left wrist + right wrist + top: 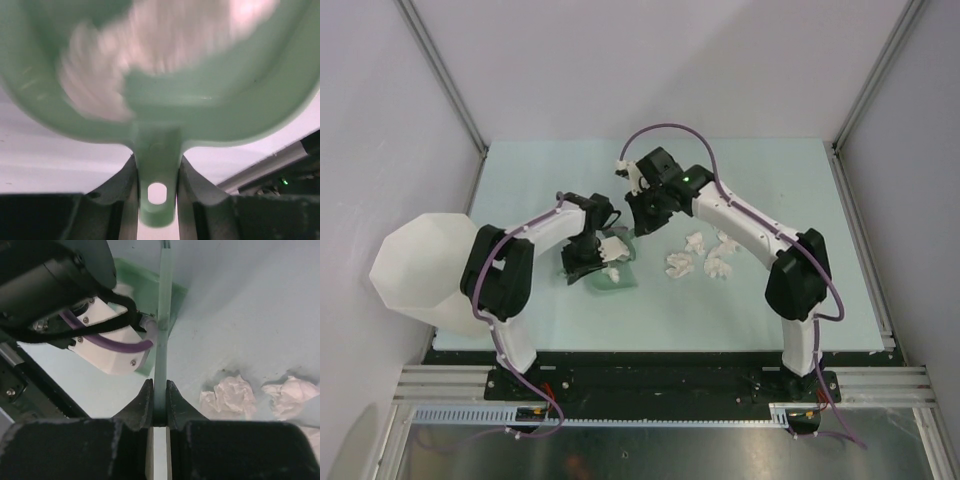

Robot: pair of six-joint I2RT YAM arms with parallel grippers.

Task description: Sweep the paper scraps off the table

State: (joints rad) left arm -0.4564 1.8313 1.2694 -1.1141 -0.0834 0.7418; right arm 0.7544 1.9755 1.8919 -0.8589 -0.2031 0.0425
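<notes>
My left gripper [586, 250] [157, 167] is shut on the handle of a green dustpan [615, 272] [240, 110] lying on the pale green table [540, 190]. Paper scraps [613, 248] lie in the pan; in the left wrist view they are a white blur [100, 75]. My right gripper [645, 213] [159, 390] is shut on a thin green sweeper handle [162, 330], just right of the pan. More paper scraps [680, 263] [720, 265] [698, 240] lie on the table to the right of the pan. Three of them show in the right wrist view [230, 396] [292, 392].
A large white translucent bin [415, 265] stands off the table's left edge beside the left arm. Grey walls close the table at the back and sides, and a black rail [660, 378] runs along the front. The left wrist [110, 347] sits close to the sweeper handle.
</notes>
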